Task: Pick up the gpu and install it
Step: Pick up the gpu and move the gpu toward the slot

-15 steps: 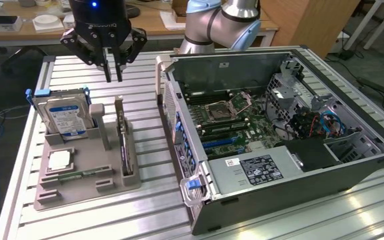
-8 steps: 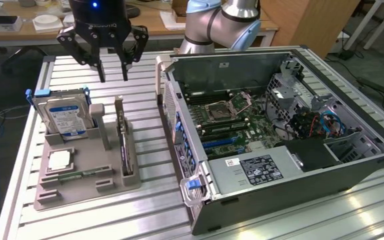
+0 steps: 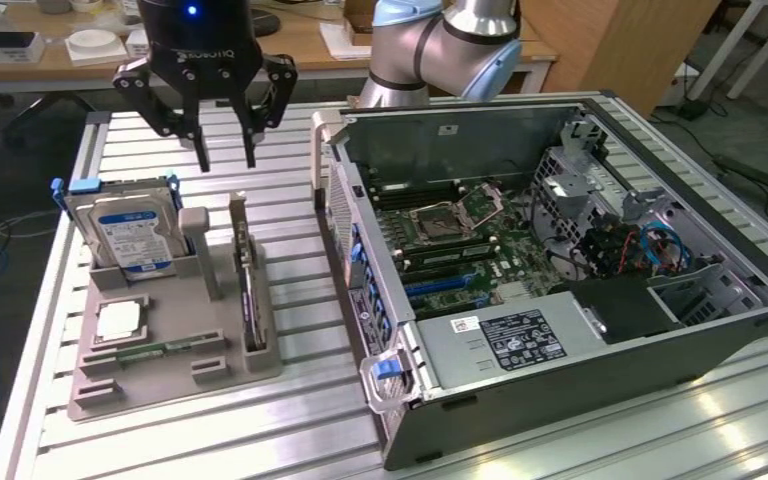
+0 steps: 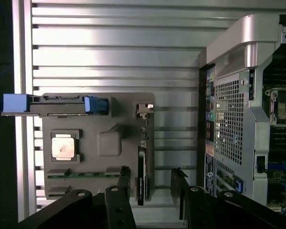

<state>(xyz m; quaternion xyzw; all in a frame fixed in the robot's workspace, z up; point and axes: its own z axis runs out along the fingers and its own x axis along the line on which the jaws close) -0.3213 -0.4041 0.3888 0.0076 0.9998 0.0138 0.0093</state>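
Observation:
The gpu [image 3: 245, 282] is a thin dark card standing on edge in a slot of the grey holder tray [image 3: 217, 375], with its pale bracket at the far end. My gripper [image 3: 227, 160] hangs above the far end of that tray, open, with nothing between its fingers. In the wrist view the gpu [image 4: 141, 177] runs along the tray's slot, with one end near the gripper [image 4: 151, 171], whose two dark fingers stand apart, one on either side of the card's line. The open computer case [image 3: 558, 270] lies on the exterior view's right, its motherboard [image 3: 471, 240] exposed.
The tray also holds a silver hard drive with a blue label [image 3: 124, 235], a square processor [image 3: 120, 320] and a narrow green memory stick [image 3: 157, 350]. Case wall [image 4: 229, 119] stands close beside the tray. All rest on a slatted metal table [image 3: 291, 150].

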